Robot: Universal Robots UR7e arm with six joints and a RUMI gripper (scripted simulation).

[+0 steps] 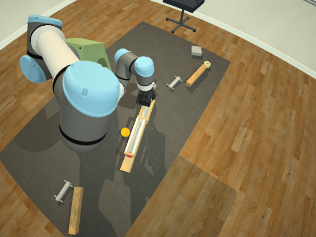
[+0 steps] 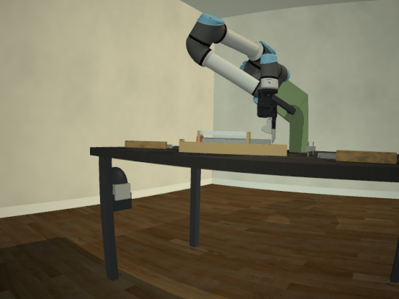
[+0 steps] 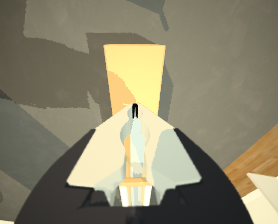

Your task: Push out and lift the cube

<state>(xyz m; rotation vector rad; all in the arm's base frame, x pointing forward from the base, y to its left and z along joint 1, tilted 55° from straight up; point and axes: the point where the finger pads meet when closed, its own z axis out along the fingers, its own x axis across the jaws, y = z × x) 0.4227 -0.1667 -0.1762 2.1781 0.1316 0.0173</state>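
Observation:
The wooden channel (image 1: 126,166) (image 2: 234,149) (image 3: 140,65) lies on the dark table top, with a clear roof between two wooden end frames. The red cube (image 1: 129,155) (image 2: 199,139) is at the end frame beside the short ledge with the raised lip (image 2: 181,140); the frame partly hides it. A grey bar (image 1: 145,111) (image 2: 260,141) lies lengthwise in the channel and sticks out of the other end. My gripper (image 2: 274,143) (image 3: 135,104) is shut and empty, fingers down, low over the long ledge, just beyond the bar's outer end. Any contact with the bar cannot be told.
A yellow round piece (image 1: 125,132) stands close beside the channel. A wooden block (image 1: 76,210) and a grey pegged piece (image 1: 63,191) lie past the lip end. Another pegged piece (image 1: 174,83), a wooden bar with a ring (image 1: 197,75) and a grey box (image 1: 196,51) lie past the other end.

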